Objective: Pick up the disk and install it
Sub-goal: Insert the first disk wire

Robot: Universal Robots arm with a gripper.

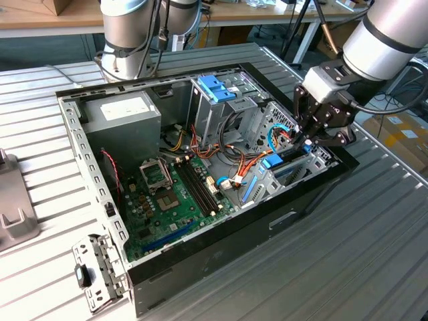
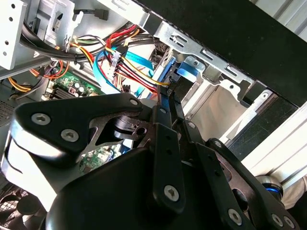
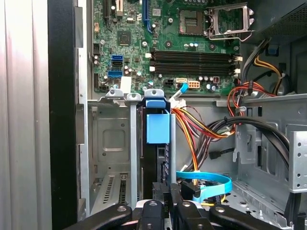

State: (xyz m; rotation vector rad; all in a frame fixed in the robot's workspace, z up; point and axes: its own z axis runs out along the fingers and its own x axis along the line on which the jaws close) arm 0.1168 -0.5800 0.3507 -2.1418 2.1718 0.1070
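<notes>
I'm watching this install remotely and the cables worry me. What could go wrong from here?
The gripper is down inside the computer case, right beside the disk in its bay. Loose coloured wires and a blue ribbon cable run close by, so the gripper could snag or pinch them.

Even, bright indoor light falls from above, with no hard shadows across the ribbed tabletop (image 1: pixel 374 221). In the exterior view, the open computer case (image 1: pixel 200 261) is well lit, its deeper corners darker, and the pale arm (image 1: pixel 384 37) shows soft glare. In the second wrist view, the black gripper (image 2: pixel 169 103) looms close and slightly soft, with a washed-out white patch beside it. In the first wrist view, the green circuit board (image 3: pixel 168 43) is crisp and evenly lit.
</notes>
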